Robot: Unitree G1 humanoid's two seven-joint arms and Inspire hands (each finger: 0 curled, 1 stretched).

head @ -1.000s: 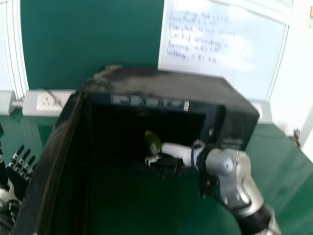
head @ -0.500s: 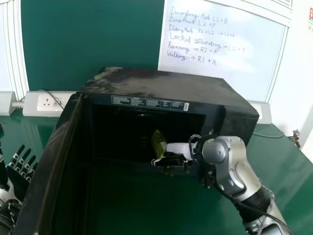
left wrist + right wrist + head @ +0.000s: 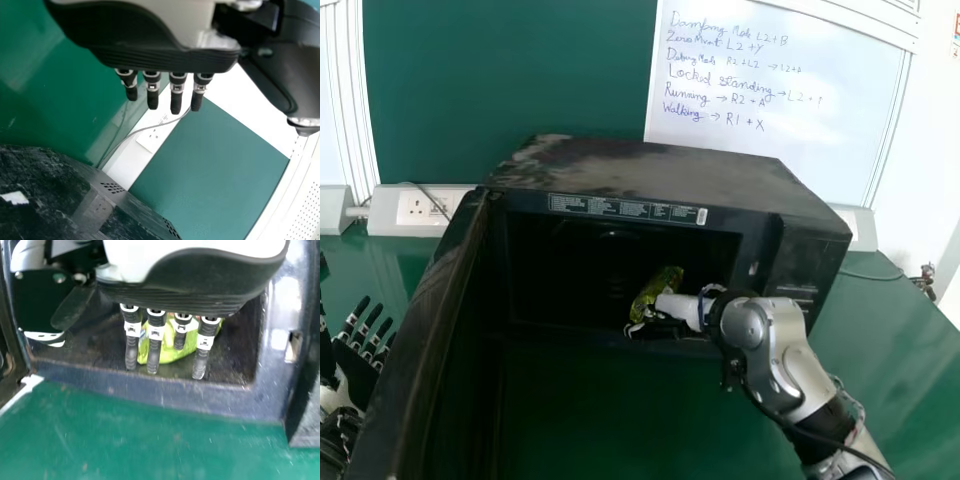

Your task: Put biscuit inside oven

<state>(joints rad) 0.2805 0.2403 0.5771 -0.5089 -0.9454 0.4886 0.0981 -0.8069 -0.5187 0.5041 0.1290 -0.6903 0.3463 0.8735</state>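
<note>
My right hand [image 3: 677,310] is at the mouth of the black oven [image 3: 650,165]. The green biscuit packet [image 3: 656,291] is just inside the opening, beside that hand and partly behind it. In the right wrist view the extended fingers of my right hand [image 3: 190,282] hang in front of the biscuit packet [image 3: 172,352], covering parts of it, with the thumb apart; whether they touch is unclear. My left hand [image 3: 360,370] is open at the far left, outside the oven door, and the left wrist view has this left hand [image 3: 165,55] with straight fingers.
The oven's open door [image 3: 435,320] stands between my left hand and the cavity. A raised lip [image 3: 165,397] runs along the oven opening, above the green table [image 3: 610,420]. Wall sockets [image 3: 420,208] and a whiteboard [image 3: 760,100] are behind.
The biscuit packet has shifted to the right and tilted over further. My right forearm has swung somewhat left and lower since half a second ago. The left hand has kept still.
</note>
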